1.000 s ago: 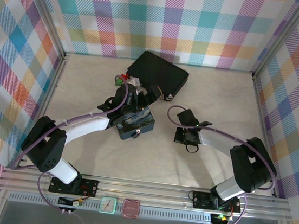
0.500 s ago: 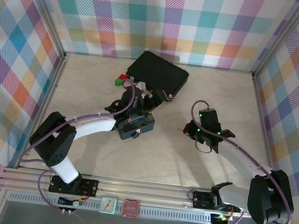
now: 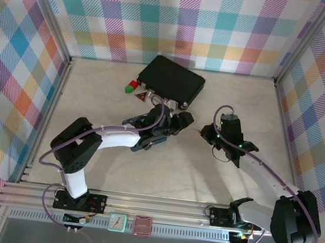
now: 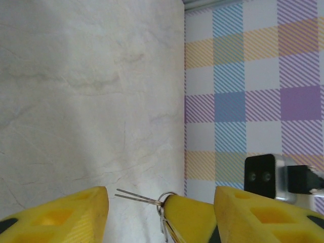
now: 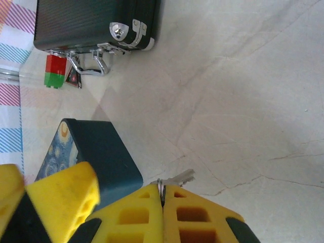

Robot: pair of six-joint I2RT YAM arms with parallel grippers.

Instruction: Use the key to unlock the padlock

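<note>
Pinching the key [image 5: 183, 177], its blade and ring protruding, the right gripper [image 5: 162, 195] is clamped; the left gripper [image 4: 161, 207] gapes, largely cropped.

left hand [image 3: 185, 122] beside right hand [image 3: 201, 132], grip unclear

Robot lab test cell, plaid walls [image 3: 181, 17], aluminium rails [image 3: 158, 206]

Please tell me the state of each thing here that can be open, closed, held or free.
right gripper: shut on the key
key: held, blade sticking out
left gripper: open, either side of the right gripper's tip
black case: closed
blue tin: looks closed
</note>
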